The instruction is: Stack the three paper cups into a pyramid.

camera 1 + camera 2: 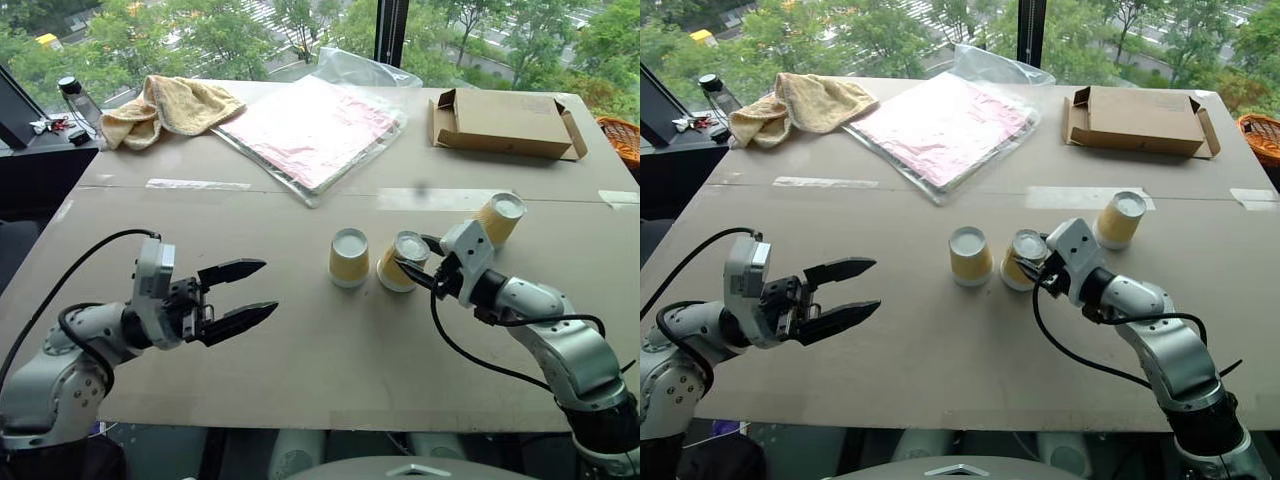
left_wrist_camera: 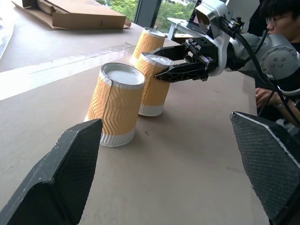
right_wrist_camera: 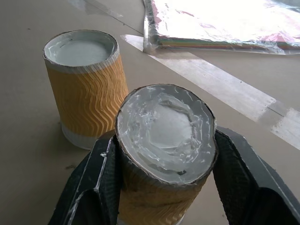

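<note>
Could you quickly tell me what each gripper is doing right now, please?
Left gripper: open, holding nothing.
Right gripper: shut on the middle paper cup.

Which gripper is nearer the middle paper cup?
Right: the right gripper is clamped on the middle paper cup; the left gripper hangs open, well apart from it.

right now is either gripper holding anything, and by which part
The right gripper is shut on the middle paper cup, fingers on its ribbed sides near the upturned base. The left gripper is open and empty.
</note>
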Controlling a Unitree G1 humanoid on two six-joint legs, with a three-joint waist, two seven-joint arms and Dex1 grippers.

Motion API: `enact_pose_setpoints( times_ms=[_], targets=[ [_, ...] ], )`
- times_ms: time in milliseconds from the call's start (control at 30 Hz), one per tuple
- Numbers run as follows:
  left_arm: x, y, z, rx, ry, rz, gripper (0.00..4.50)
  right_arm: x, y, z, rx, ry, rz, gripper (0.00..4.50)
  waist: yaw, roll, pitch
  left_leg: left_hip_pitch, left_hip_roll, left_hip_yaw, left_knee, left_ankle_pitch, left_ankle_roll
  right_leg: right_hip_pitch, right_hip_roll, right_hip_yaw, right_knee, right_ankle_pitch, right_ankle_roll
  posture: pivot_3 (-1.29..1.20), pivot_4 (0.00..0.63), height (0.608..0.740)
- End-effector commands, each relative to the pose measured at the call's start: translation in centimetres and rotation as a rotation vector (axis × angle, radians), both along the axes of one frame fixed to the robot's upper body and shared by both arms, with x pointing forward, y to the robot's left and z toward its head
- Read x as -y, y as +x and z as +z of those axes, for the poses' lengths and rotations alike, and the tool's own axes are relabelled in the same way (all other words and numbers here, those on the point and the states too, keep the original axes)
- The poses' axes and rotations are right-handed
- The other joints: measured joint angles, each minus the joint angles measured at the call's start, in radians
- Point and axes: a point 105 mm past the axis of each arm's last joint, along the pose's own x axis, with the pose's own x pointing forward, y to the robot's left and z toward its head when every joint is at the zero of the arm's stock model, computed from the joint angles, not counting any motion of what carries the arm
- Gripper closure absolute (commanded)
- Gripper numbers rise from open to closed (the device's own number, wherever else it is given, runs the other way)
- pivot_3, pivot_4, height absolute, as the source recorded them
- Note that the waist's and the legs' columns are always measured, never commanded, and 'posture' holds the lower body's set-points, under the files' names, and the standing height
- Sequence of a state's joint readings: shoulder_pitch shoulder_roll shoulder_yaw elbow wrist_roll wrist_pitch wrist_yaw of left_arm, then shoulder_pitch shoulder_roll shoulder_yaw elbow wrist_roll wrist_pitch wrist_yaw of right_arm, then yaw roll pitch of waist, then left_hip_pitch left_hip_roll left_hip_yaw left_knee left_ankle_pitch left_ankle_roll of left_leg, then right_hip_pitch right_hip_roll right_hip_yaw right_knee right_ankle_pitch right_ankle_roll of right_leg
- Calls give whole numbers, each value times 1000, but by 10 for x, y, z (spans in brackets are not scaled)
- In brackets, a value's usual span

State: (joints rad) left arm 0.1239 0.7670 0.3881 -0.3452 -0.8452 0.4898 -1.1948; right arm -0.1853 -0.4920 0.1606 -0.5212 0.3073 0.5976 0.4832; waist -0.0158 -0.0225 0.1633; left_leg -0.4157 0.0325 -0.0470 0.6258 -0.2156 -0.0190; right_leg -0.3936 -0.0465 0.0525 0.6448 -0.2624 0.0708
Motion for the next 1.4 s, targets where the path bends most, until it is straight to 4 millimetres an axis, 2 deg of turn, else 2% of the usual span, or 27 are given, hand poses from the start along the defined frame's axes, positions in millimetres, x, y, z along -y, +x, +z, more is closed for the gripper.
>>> enact_pose_setpoints(
  times_ms=[33,367,400,500,633,767,867,967,1067,1167,1400],
  targets=[
    [-5,-4,9,55,37,5,0,-7,0,8,61,-16,37,2392,-1,0,0,0,0,0,0,0,0,0,0,0,0,0,0,0,150,740],
    [-2,-7,5,51,26,16,0,-23,-8,-2,47,-67,124,2392,-1,-1,-1,1,0,0,2,0,0,1,0,0,2,0,-1,0,150,740],
    [-2,-6,4,50,25,15,0,-24,-9,-2,45,-68,130,1496,-1,-1,-1,1,0,0,2,0,0,1,0,0,2,0,-1,0,150,740],
    [-2,-4,5,51,19,11,0,-23,-11,3,64,-70,140,131,-1,-1,-1,1,0,0,2,0,0,1,0,0,3,0,0,0,150,740],
    [1,-2,7,57,4,-1,0,-9,-16,31,138,-17,126,52,3,-1,0,1,0,0,3,0,0,1,0,0,3,0,0,0,150,740],
    [5,1,10,62,-17,-18,0,10,-31,78,215,133,157,52,2,-1,0,1,0,0,3,0,0,1,0,0,3,0,0,0,150,740],
    [9,2,12,68,-27,-32,0,26,-25,101,237,226,107,52,0,-1,-1,1,0,0,3,0,0,2,0,0,3,0,0,0,150,740],
    [15,3,15,82,-40,-56,0,66,20,90,244,78,-200,52,-2,-1,-1,2,0,0,4,0,0,2,1,0,5,0,0,0,150,740],
    [20,1,21,101,-51,-81,0,95,45,71,211,-19,-375,52,3,-2,-1,2,0,0,6,0,0,2,1,0,6,0,-1,0,150,740],
    [24,-2,25,114,-57,-107,0,115,58,55,164,-49,-479,52,1,-1,-1,1,0,1,6,0,0,1,0,1,6,0,0,0,150,740],
    [31,-7,28,128,-61,-135,0,132,71,34,77,-1,-562,52,-3,-1,0,1,0,1,6,0,0,0,0,1,8,0,0,0,150,740]
  ],
)
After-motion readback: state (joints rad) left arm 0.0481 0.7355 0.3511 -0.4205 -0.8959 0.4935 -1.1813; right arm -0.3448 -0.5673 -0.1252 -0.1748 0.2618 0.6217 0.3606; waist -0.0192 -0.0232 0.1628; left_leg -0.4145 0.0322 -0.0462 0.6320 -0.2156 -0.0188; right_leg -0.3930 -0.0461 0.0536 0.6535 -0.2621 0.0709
